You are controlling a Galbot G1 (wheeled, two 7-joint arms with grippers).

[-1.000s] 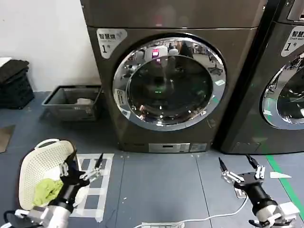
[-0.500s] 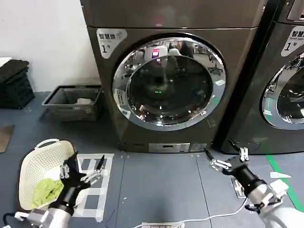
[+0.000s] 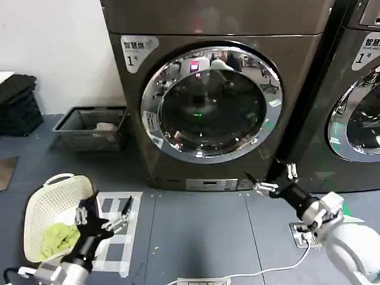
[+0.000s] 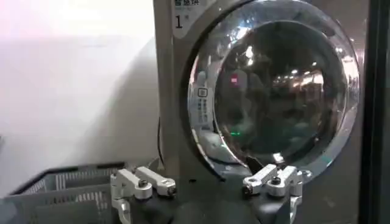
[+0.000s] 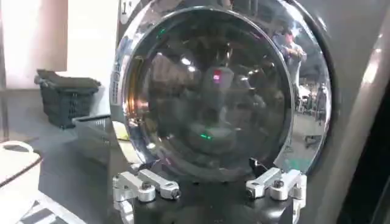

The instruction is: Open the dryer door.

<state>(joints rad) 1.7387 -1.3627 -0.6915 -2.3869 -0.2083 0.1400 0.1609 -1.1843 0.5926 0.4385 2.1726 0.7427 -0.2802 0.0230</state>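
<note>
Left gripper: near left, jaws open, above grey floor beside white perforated plastic basket. Right gripper: jaws open, low right of door. Round chrome-rimmed dark-glass dryer door: far centre, shut, on bronze-grey machine.

Dryer door ahead centre, second machine right of it, crate left, basket front-left.
</note>
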